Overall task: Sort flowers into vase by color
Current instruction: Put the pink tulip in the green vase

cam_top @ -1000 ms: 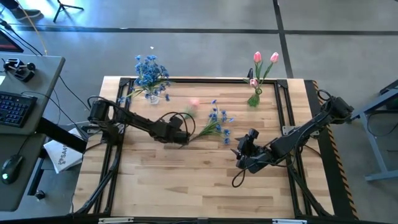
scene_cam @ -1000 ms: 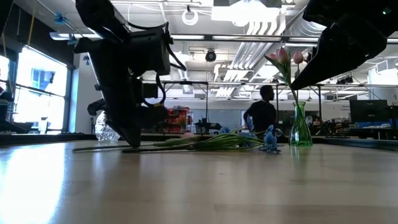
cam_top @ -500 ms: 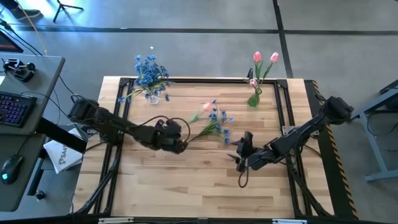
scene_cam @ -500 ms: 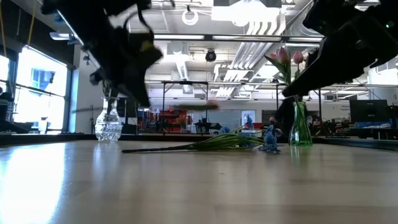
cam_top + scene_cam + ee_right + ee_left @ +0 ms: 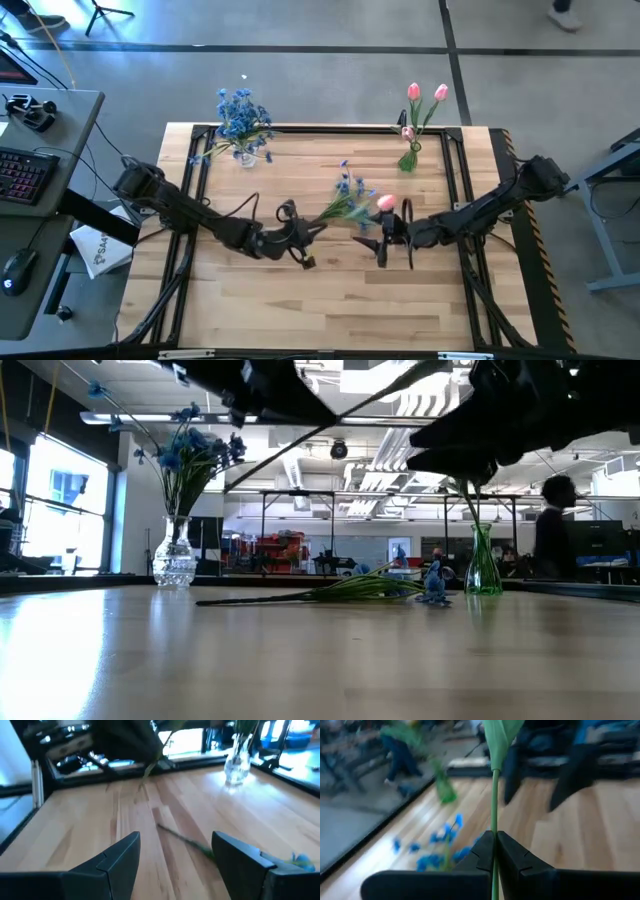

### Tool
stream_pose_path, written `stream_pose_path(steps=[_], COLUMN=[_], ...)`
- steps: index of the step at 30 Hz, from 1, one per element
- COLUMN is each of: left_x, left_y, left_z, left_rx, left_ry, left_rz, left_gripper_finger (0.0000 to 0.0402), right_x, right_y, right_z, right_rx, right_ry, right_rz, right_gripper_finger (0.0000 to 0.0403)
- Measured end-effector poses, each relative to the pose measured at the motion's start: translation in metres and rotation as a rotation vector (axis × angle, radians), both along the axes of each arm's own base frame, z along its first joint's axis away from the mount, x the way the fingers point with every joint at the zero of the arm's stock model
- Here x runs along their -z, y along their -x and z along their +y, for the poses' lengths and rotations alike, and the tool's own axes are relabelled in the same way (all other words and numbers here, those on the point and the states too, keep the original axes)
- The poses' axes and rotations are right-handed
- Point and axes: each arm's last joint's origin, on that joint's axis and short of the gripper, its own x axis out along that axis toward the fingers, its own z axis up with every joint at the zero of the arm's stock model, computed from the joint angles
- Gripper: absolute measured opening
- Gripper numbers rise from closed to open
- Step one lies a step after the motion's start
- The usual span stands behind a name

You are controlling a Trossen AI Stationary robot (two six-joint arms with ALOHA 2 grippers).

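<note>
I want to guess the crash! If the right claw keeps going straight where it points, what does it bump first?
Probably the pink tulip held up by the left claw: the right claw points toward them, fingers open. Their heights are hard to judge.

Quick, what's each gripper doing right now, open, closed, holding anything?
Left gripper: shut on a pink tulip's stem, lifted off the table.
Right gripper: open, empty, beside the tulip head.

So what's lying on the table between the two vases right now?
In the high view, blue flowers lie on the table between the clear vase and the green vase.
</note>
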Motion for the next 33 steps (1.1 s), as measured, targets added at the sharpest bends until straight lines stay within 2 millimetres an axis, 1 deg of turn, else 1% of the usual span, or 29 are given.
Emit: stream_pose_path(steps=[4,7,9,15,19,21,23,26,33], left_x=[0.003,0.007,0.009,0.008,0.009,0.009,0.009,0.009,0.010], left_y=[-0.009,-0.014,-0.015,-0.015,-0.015,-0.015,-0.015,-0.015,-0.015], left_z=[-0.007,-0.009,-0.009,-0.008,-0.008,-0.008,-0.008,-0.008,-0.008], left_rx=[0.096,0.132,0.138,0.134,0.129,0.129,0.129,0.129,0.143], left_ry=[-0.031,-0.047,-0.058,-0.050,-0.038,-0.035,-0.035,-0.035,-0.024], left_rz=[-0.056,-0.078,-0.068,-0.069,-0.067,-0.069,-0.070,-0.067,-0.063], left_gripper_finger=[0.0001,0.0001,0.0001,0.0001,0.0000,0.0000,0.0000,0.0000,0.0000], right_x=[-0.010,-0.018,-0.021,-0.027,-0.029,-0.030,-0.032,-0.032,-0.032], right_y=[-0.002,-0.003,-0.003,-0.003,-0.003,-0.003,-0.003,-0.003,-0.003], right_z=[-0.001,0.001,0.001,0.005,0.005,0.005,0.005,0.005,0.004], right_rx=[-0.009,-0.030,-0.043,-0.169,-0.169,-0.168,-0.167,-0.166,-0.154], right_ry=[0.014,0.035,0.044,0.054,0.066,0.072,0.079,0.084,0.086], right_rz=[-0.097,-0.163,-0.193,-0.250,-0.274,-0.282,-0.296,-0.304,-0.298], right_gripper_finger=[0.0243,0.0243,0.0243,0.0243,0.0242,0.0235,0.0220,0.0185,0.0079])
